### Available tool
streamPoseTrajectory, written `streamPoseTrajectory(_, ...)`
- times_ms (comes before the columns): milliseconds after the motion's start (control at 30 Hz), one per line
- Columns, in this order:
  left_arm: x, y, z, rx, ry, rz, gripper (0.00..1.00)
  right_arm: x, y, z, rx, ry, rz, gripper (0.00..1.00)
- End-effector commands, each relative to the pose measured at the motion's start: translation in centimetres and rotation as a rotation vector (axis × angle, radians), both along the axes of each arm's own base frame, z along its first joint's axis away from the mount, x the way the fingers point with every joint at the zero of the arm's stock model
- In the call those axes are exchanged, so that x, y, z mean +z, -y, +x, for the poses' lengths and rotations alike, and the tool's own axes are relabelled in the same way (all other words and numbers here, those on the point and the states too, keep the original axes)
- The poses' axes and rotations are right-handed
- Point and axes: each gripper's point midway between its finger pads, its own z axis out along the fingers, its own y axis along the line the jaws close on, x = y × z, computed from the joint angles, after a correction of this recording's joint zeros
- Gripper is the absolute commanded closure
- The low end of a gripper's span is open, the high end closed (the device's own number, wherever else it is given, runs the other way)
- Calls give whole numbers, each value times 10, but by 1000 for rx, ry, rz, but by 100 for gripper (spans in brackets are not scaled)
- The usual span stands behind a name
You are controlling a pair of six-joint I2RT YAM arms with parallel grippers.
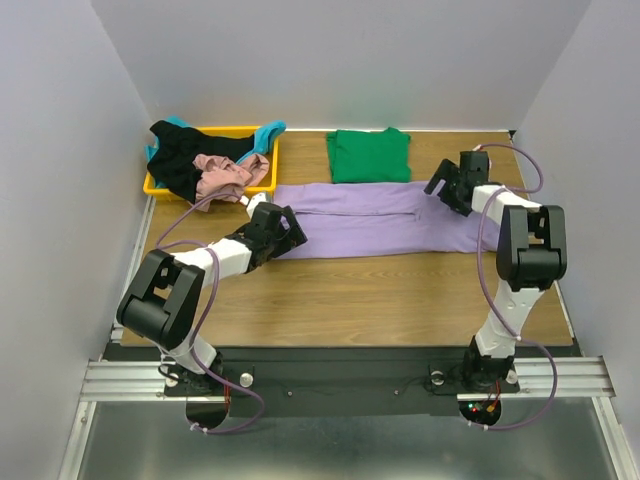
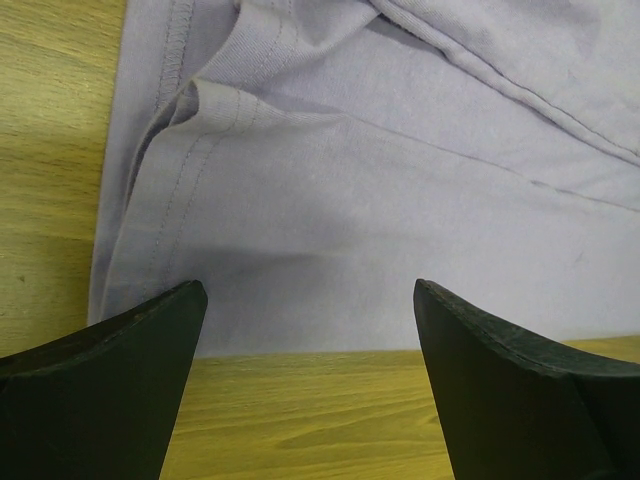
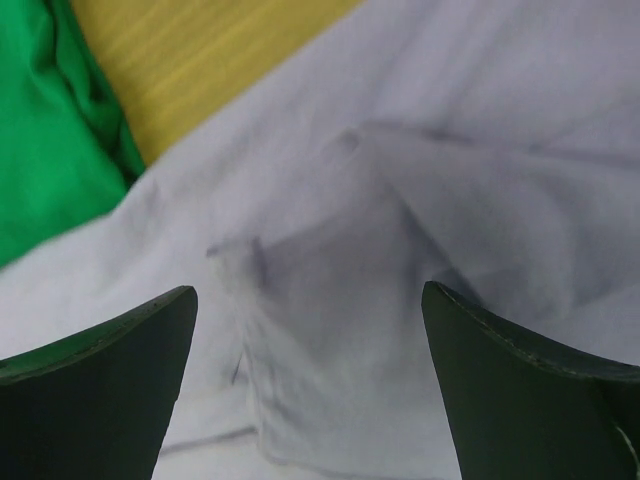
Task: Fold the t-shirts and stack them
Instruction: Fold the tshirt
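Top external: purple tee (image 1: 370, 222) x1, green tee (image 1: 369, 155) x1, tray tees (image 1: 190, 165) x3.

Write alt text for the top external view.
A lavender t-shirt lies folded into a long strip across a wooden table, the open left gripper over its left end, the open right gripper near its right end. Behind sit a folded green t-shirt and a yellow tray holding a crumpled black shirt, pink shirt and teal shirt.
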Motion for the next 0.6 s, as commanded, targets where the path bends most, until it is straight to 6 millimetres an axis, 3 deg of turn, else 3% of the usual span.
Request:
streamPoseTrajectory(0,-42,-27,-33,23,-159,120,2,8,29,24,-96,40,-114,0)
streamPoseTrajectory(233,-49,-28,-40,15,-179,117,2,10,72,47,-208,40,-267,0)
streamPoseTrajectory(333,-49,-29,-40,16,-179,120,2,22,83,70,-206,74,-326,0)
streamPoseTrajectory(367,-48,-28,-39,15,-176,120,2,41,86,87,-181,116,-362,0)
streamPoseTrajectory(400,-49,-29,-39,17,-180,122,2,47,88,96,-161,134,-385,0)
streamPoseTrajectory(433,-48,-28,-39,13,-179,122,2,35,90,104,-141,118,-412,0)
streamPoseTrajectory(500,-47,-29,-38,15,-176,126,2,45,96,127,-112,149,-470,0)
streamPoseTrajectory(567,-44,-28,-37,15,-171,121,2,61,97,134,-117,177,-481,0)
